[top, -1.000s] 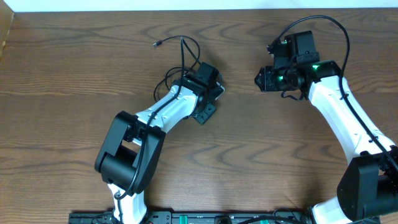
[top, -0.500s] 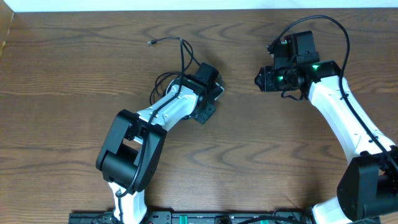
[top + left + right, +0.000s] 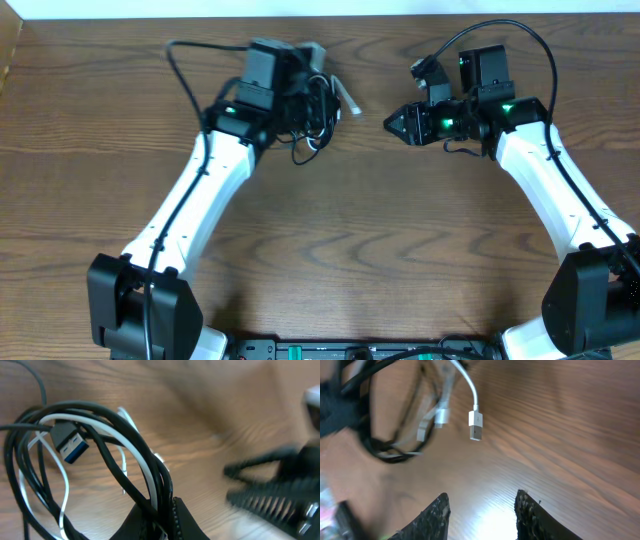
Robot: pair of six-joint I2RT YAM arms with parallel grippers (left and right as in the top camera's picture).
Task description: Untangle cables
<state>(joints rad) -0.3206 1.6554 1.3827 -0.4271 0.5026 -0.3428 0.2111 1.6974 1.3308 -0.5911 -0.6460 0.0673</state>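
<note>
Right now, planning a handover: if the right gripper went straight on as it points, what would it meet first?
Probably the white USB plug dangling from the cables in the left gripper, though depth is unclear.

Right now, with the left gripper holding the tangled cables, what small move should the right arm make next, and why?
Probably ease the right gripper forward and close on the white plug. Its jaws stand open and empty, the plug dangles free ahead of them, and the left gripper is shut on the cables.
</note>
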